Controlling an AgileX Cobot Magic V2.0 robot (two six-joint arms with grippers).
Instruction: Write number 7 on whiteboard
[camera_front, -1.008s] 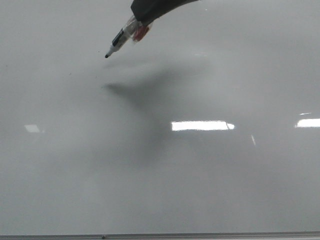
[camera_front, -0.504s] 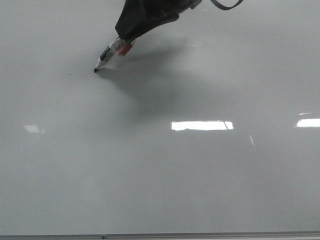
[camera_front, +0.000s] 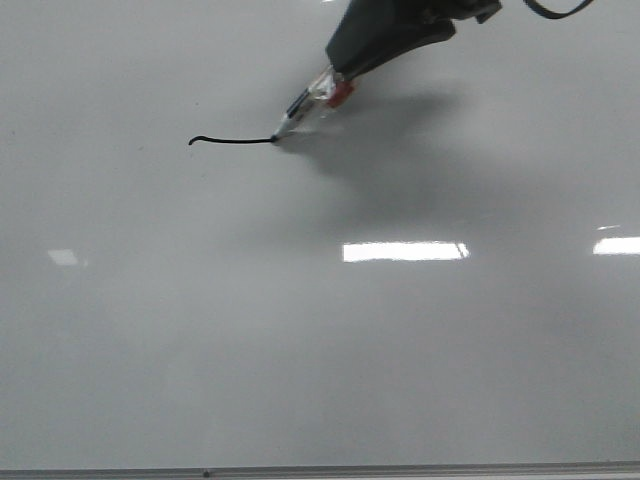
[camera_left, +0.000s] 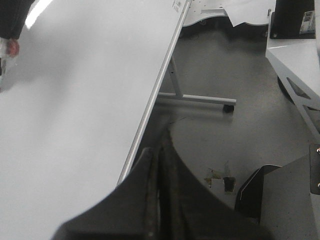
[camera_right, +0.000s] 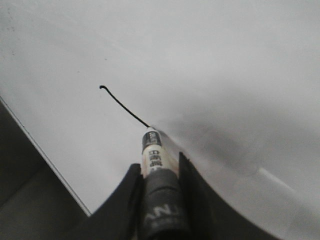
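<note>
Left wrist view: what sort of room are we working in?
Probably a lab or workshop, not a home: bare grey concrete floor, the large glossy grey-white whiteboard on a metal-legged stand, and grey work tables nearby.

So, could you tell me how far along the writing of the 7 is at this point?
Done: the top stroke of the number 7 is on the whiteboard, hook at its left end. In hand: the right gripper holds the marker with its tip at the stroke's right end. Left: the long diagonal downstroke, of which nothing shows yet. The left gripper is shut, off the board's edge.
</note>
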